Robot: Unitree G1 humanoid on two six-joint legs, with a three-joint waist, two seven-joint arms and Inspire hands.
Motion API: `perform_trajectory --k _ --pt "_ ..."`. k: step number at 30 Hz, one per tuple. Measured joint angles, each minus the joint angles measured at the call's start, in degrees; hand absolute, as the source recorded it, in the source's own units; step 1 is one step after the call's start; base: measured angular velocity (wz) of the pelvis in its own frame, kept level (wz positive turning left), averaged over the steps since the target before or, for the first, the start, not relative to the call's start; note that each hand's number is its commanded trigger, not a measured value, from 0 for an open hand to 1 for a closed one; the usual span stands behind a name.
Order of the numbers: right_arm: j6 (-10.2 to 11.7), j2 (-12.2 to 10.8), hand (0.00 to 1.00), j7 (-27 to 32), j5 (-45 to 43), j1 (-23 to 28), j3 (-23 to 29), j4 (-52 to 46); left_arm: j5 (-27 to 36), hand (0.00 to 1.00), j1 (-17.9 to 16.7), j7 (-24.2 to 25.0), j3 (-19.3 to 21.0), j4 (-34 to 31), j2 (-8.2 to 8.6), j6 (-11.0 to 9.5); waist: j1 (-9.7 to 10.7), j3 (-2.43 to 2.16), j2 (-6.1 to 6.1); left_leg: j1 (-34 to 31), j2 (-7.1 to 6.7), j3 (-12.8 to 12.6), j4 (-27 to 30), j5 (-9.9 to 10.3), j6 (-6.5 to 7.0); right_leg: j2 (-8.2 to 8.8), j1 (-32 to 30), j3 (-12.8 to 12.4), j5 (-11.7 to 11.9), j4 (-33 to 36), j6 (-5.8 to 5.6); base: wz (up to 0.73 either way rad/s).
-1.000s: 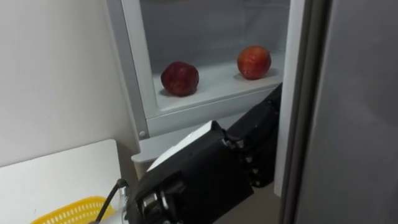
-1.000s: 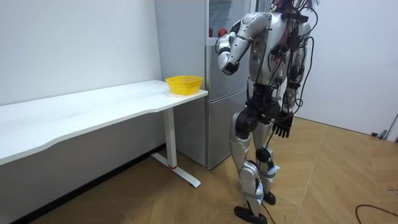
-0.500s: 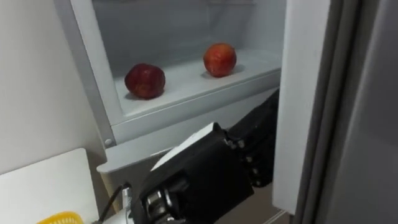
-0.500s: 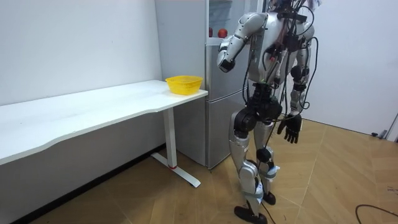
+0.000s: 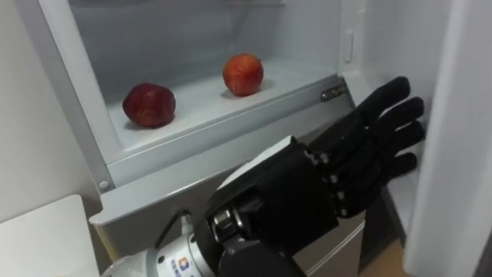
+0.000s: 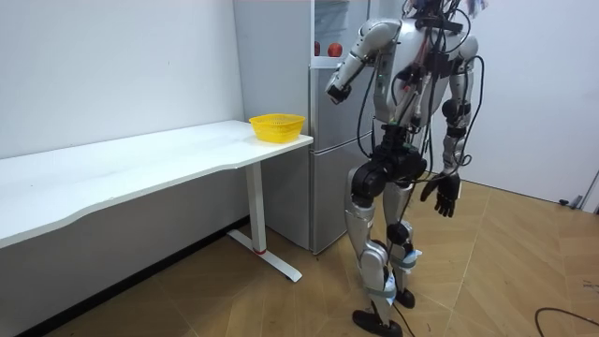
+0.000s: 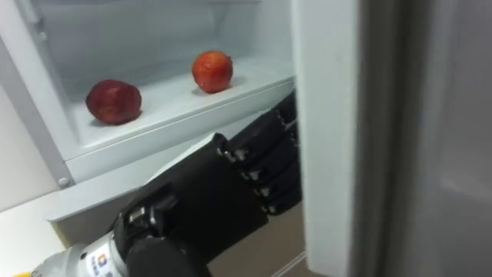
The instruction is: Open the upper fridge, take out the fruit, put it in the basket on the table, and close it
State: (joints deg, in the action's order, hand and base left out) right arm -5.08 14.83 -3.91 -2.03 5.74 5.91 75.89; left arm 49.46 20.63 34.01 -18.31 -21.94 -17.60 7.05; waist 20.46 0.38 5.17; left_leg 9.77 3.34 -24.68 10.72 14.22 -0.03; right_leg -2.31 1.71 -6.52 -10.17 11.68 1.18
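Two red apples lie on the white shelf (image 5: 207, 111) of the open upper fridge: a darker apple (image 5: 148, 105) at the left and a brighter apple (image 5: 243, 74) further back to the right. My left hand (image 5: 350, 165) is raised below and to the right of the shelf's front edge, open, with its fingers stretched toward the open fridge door's inner face and nothing in it. It is apart from both apples. In the room view I stand facing the fridge (image 6: 328, 159), and my right hand (image 6: 442, 194) hangs open by my thigh.
The open fridge door (image 7: 338, 115) stands close on the right, beside my left hand. A white table (image 6: 140, 159) with a yellow basket (image 6: 277, 125) at its near end stands just left of the fridge.
The head view has shifted, so the apples sit further left. My left hand has come forward, its fingers now showing outstretched by the shelf's edge. My right arm shifted a little.
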Motion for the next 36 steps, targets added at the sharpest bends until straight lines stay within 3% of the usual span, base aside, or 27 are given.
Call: perform_trajectory --k 11,17,24,28,36 --pt "-0.3 0.0 0.00 -0.4 2.2 0.5 0.4 -0.6 0.2 0.00 2.3 0.1 -0.6 0.9 -0.83 0.2 2.8 0.00 0.03 0.3 0.99 -0.4 0.0 0.1 -0.10 -0.92 -0.8 -2.3 0.4 1.0 0.40 -0.14" --pt "0.0 0.1 0.00 -0.7 2.1 0.1 0.4 -0.2 0.4 0.00 5.3 -0.8 -2.4 4.6 1.33 0.2 3.8 0.10 0.20 0.4 0.91 -1.1 0.1 0.1 -0.15 -0.92 -0.9 -2.7 0.4 0.9 0.41 -0.01" --pt "-0.1 0.1 0.00 -1.0 2.3 0.2 0.5 -0.3 0.6 0.00 7.3 -1.0 -2.6 6.3 1.32 0.2 5.2 0.39 0.84 0.3 1.00 -1.8 0.1 0.1 -0.15 -1.59 -1.6 -3.2 0.4 1.0 0.52 -0.04" --pt "0.0 0.5 0.00 -1.0 2.3 0.0 1.7 -0.3 0.6 0.00 7.4 -1.4 -2.6 6.3 1.33 0.2 6.2 0.32 1.18 0.4 1.01 -2.0 0.1 0.1 -0.15 -1.74 -1.8 -3.7 0.5 1.0 0.64 -0.07" --pt "0.0 1.5 0.00 -0.4 2.4 -0.5 2.2 -0.3 0.6 0.00 10.2 -2.0 -4.4 6.3 1.46 0.2 6.7 0.48 0.91 0.0 1.03 -2.0 0.0 0.1 -0.16 -1.83 -2.6 -4.4 0.6 1.9 0.77 -0.06"
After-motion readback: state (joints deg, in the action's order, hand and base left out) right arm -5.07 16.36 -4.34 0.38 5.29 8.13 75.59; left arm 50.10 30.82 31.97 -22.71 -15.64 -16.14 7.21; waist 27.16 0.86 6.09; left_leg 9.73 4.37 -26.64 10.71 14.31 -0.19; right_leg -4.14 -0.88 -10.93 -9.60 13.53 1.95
